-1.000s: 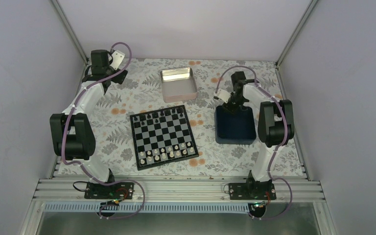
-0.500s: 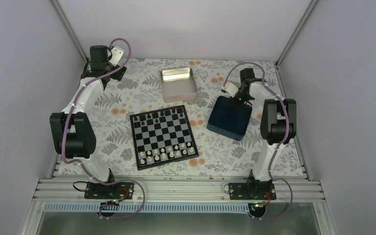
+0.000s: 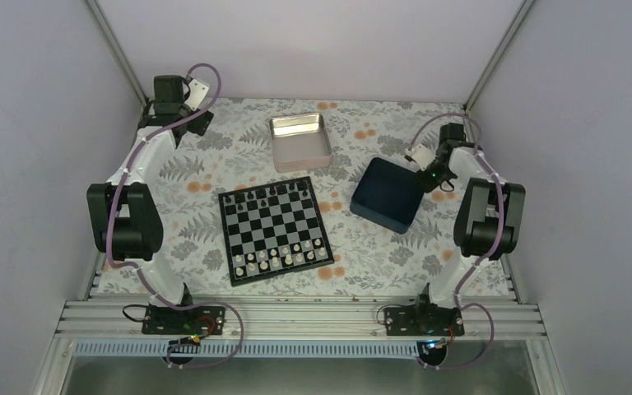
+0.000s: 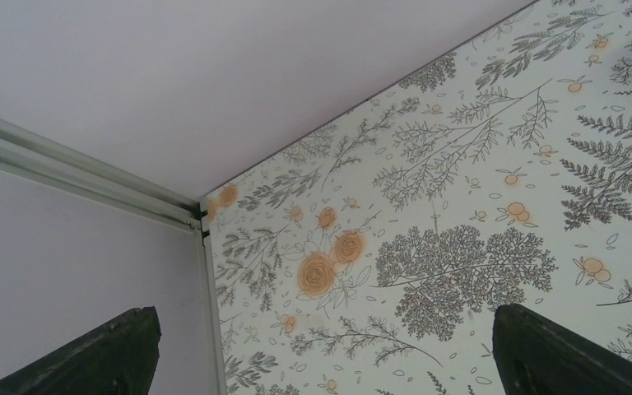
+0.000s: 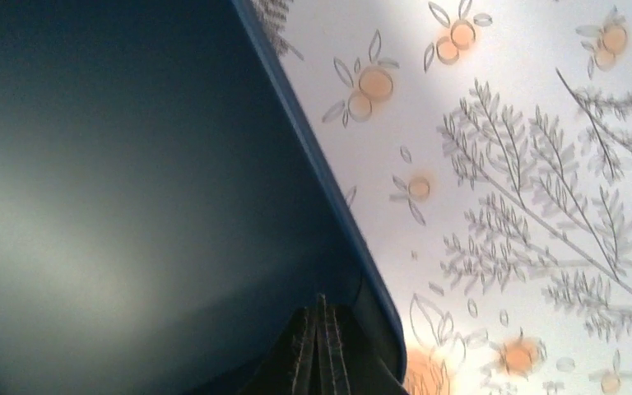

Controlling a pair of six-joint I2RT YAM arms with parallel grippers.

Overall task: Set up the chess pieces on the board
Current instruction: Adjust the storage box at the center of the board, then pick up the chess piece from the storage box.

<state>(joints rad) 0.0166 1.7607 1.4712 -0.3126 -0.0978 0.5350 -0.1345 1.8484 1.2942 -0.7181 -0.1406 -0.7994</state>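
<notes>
The board (image 3: 273, 229) lies mid-table. Black chess pieces (image 3: 276, 194) stand along its far edge, and cream-white chessmen (image 3: 284, 258) fill its two near rows. My right gripper (image 3: 426, 174) is shut on nothing inside the rim of the navy blue box (image 3: 388, 196), which sits turned cornerwise to the right of the board. In the right wrist view the gripper (image 5: 321, 350) has its fingers pressed together at the box (image 5: 132, 164) wall. My left gripper (image 3: 183, 123) is at the far left corner. In the left wrist view it (image 4: 329, 354) is open over bare cloth.
A shiny metal tin (image 3: 299, 141) stands behind the board. The floral tablecloth (image 4: 461, 206) covers the table. Enclosure walls and metal posts (image 4: 202, 271) close off the left, back and right sides.
My right gripper has swung to the right, and the blue box has turned from square-on to cornerwise with it. The left arm has barely moved.
</notes>
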